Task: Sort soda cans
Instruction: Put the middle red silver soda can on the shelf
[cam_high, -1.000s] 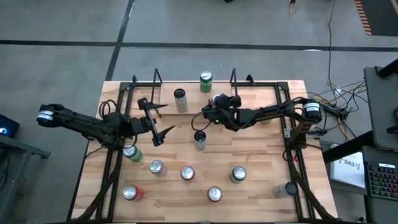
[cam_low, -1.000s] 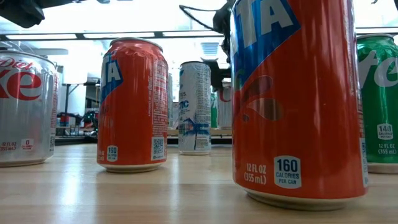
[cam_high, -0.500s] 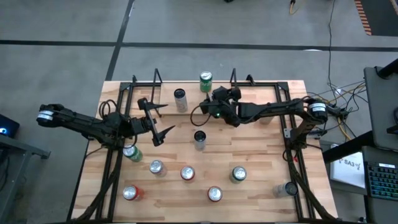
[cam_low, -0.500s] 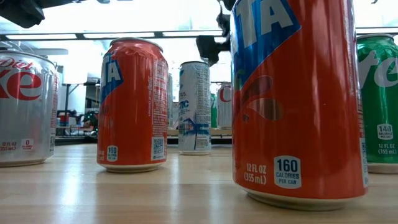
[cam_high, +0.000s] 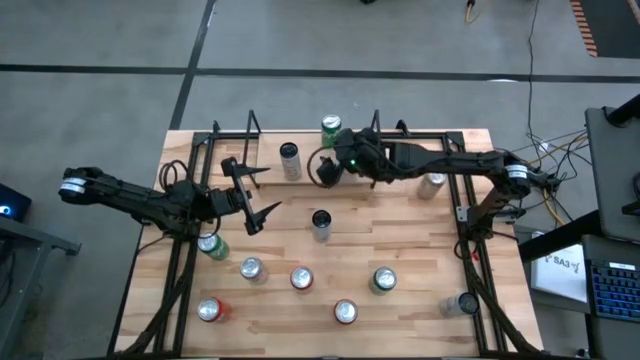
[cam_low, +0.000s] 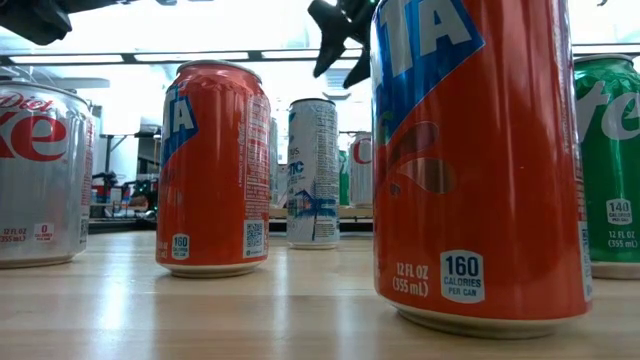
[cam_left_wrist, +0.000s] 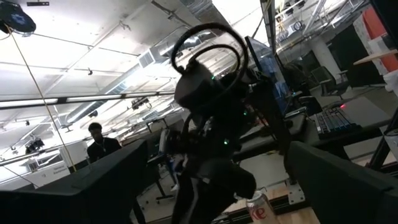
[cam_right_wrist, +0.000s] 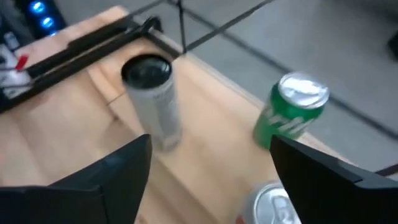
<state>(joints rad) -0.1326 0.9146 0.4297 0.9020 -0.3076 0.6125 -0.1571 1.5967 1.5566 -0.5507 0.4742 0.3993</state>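
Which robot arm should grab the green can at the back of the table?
Probably the right one. The right gripper hangs open close to the green can, with nothing in it. The left gripper, open too, waits farther off on the table's left side.

In the low view, the nearest orange can (cam_low: 470, 165) shows the letters "TA" in white on blue (the rest of the name runs out of view), and near its base "12 FL OZ (355 mL)" and "160 CALORIES PER CAN". The second orange can (cam_low: 213, 168) carries a smaller "160" badge and a square code. The silver can (cam_low: 42, 170) at the edge reads "Diet" above red "ke". The green can (cam_low: 608, 165) bears "140" and "12 FL OZ (355 mL)". Print on the tall white can (cam_low: 313, 172) is too small to read.
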